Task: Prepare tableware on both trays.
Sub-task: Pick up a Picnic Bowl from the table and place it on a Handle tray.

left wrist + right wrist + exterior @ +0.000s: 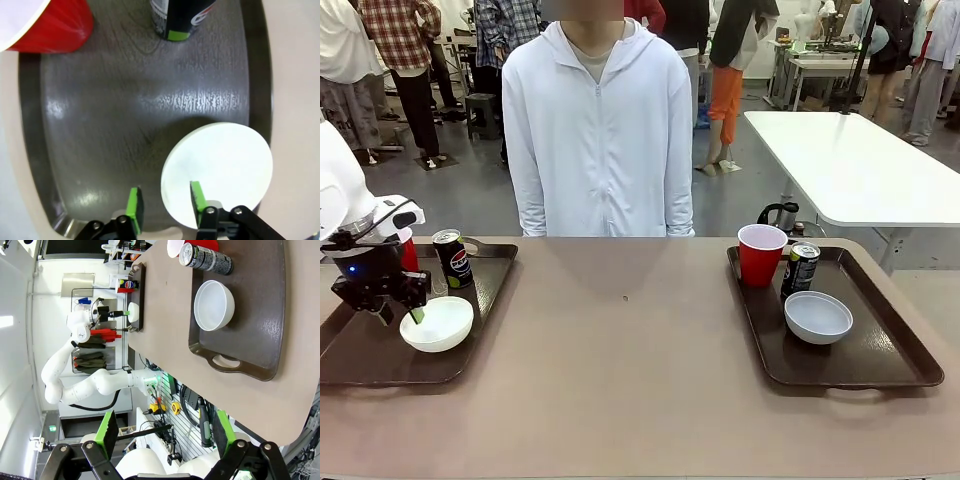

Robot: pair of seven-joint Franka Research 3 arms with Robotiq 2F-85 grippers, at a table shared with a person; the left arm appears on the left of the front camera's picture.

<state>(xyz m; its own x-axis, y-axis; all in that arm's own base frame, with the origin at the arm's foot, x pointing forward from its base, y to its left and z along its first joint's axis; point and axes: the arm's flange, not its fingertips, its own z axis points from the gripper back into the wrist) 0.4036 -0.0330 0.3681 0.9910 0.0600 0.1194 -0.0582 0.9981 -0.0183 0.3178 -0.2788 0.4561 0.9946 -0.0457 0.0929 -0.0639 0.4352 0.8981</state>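
Frontally, the left gripper (408,312) hangs over the left tray (360,350), at the near-left rim of the left bowl (437,324). Whether its jaws touch that rim cannot be told from this view. A black can (452,258) stands behind the bowl; a red cup (409,254) is partly hidden by the gripper. The right tray (880,350) on the counter (620,380) carries a second red cup (760,255), a second can (800,268) and the right bowl (818,317).

Left wrist view: the jaws stand partly open, one green pad (197,196) over the bowl's edge, the other on bare tray; they grip nothing.

Right wrist view: the right gripper (165,432) is wide open and empty, well apart from the right tray.
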